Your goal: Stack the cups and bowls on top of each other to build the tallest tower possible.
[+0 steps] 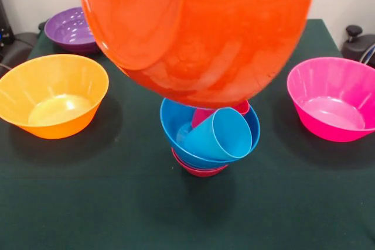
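A big glossy orange bowl (199, 33) hangs in the air over the middle of the table and fills the top of the front view. Its own edge curves across its left side. Below it stands the tower: a small red bowl (199, 170) on the cloth with a blue bowl (176, 127) on top. A light blue cup (225, 136) lies on its side in the blue bowl, mouth toward the camera. Behind it a red cup (202, 115) shows partly. The orange bowl hides whatever carries it, so the gripper does not show.
A large yellow-orange bowl (53, 95) sits at the left, a pink bowl (334, 98) at the right and a purple bowl (70, 27) at the far left. A black device (357, 42) stands off the table's far right corner.
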Robot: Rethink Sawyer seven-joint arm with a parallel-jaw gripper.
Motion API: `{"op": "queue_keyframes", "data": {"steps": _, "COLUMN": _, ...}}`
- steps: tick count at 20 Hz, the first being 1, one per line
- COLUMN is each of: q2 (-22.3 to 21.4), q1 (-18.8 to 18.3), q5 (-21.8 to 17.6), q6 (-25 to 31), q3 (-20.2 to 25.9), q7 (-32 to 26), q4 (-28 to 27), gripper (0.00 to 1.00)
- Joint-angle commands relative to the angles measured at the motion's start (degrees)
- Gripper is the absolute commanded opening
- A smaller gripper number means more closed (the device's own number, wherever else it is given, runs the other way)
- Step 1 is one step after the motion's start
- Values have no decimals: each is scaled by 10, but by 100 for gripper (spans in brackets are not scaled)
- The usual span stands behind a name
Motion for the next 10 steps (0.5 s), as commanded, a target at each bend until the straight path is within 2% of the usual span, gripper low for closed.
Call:
{"op": "queue_keyframes", "data": {"steps": 1, "q2": 63, "q1": 2, "q5": 85, "q6": -53, "q3": 30, "q7": -81, "q4": 84, "gripper": 0}}
{"op": "queue_keyframes", "data": {"steps": 5, "q2": 97, "q1": 26, "q5": 140, "q6": -66, "q3": 29, "q7": -88, "q4": 115, "gripper": 0}}
{"op": "queue_keyframes", "data": {"steps": 10, "q2": 131, "q1": 41, "q5": 187, "q6": -83, "q3": 32, "q7": -79, "q4": 140, "gripper": 0}}
